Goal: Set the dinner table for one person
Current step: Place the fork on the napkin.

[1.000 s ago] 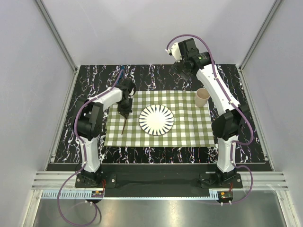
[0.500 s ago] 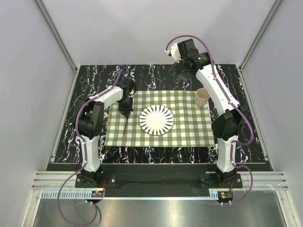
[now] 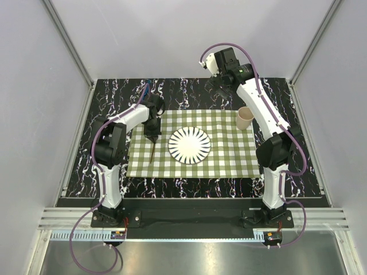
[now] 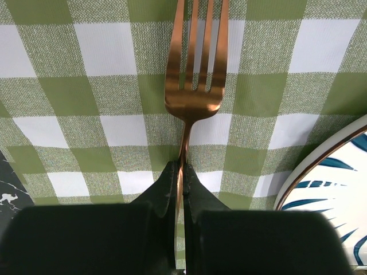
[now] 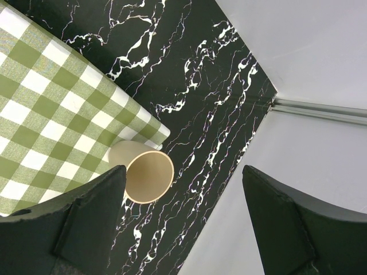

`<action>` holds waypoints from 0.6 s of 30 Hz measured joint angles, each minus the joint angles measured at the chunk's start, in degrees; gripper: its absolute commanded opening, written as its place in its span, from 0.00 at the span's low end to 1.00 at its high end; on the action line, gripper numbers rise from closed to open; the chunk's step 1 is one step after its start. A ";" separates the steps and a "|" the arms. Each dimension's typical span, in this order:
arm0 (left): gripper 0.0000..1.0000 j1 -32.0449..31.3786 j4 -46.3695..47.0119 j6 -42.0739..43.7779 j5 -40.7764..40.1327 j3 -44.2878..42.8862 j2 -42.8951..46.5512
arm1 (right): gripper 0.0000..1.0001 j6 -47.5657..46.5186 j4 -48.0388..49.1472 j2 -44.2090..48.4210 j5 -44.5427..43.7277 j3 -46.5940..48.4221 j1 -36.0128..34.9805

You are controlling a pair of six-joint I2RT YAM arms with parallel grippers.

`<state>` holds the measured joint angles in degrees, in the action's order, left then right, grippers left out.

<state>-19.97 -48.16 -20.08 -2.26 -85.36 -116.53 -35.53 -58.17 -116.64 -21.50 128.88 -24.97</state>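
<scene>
Barely any change over the last sec: nudged L gripper (image 4: pixel 179 172) w/ fork (image 4: pixel 194 86) a touch nearer the plate (image 3: pixel 189 145), less slant than before; kept R gripper (image 5: pixel 182 177) still on the far side of the plate, up over the cup (image 3: pixel 245 117). Prob. means cup already set down and fork placement in its last stretch, release not yet done. Pinching fork's thin handle w/ L jaws nearly together. Holding nothing w/ R jaws, spread wide, cup rim visible below btw. them. Fork just left of plate, over cloth (image 3: pixel 229 154), tines toward far edge; touching cloth or just above, can't tell. Cup far-right of plate, at cloth's corner, upright. Dinner table (image 3: pixel 189 94) under it all, showing as a dark border well out from plate on every side. Materials: fork copper-toned metal, glossy, four slim tines, flat neck; cloth matte woven fabric, green/white checks, lying flat; plate round, white w/ dark-blue leaf-like rays and thin coppery rim, looks hard and smooth; cup tan, paper-looking, tapered, open top, empty; table black w/ white marble-like veins, hard, flat.
</scene>
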 measured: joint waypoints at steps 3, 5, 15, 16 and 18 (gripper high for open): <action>0.00 -0.02 -0.02 -0.35 -0.15 0.00 0.00 | 0.89 -0.09 0.00 0.00 0.00 -0.02 -0.17; 0.00 -0.07 -0.04 -0.59 -0.31 0.00 0.00 | 0.89 -0.17 0.02 0.00 0.00 -0.07 -0.28; 0.00 -0.50 0.90 -1.77 -0.46 0.00 0.15 | 0.89 -0.22 0.00 0.00 -0.02 -0.46 -0.37; 0.00 -0.52 1.16 -1.97 -0.44 0.00 0.17 | 0.89 -0.22 0.00 0.00 -0.02 -0.46 -0.37; 0.00 -0.61 1.79 -2.16 -0.44 0.00 0.22 | 0.89 -0.22 0.00 0.00 -0.02 -0.46 -0.42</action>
<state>-20.58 -46.37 -22.24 -2.70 -85.36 -116.31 -35.75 -58.17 -116.64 -21.52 128.42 -25.39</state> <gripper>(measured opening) 0.024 0.892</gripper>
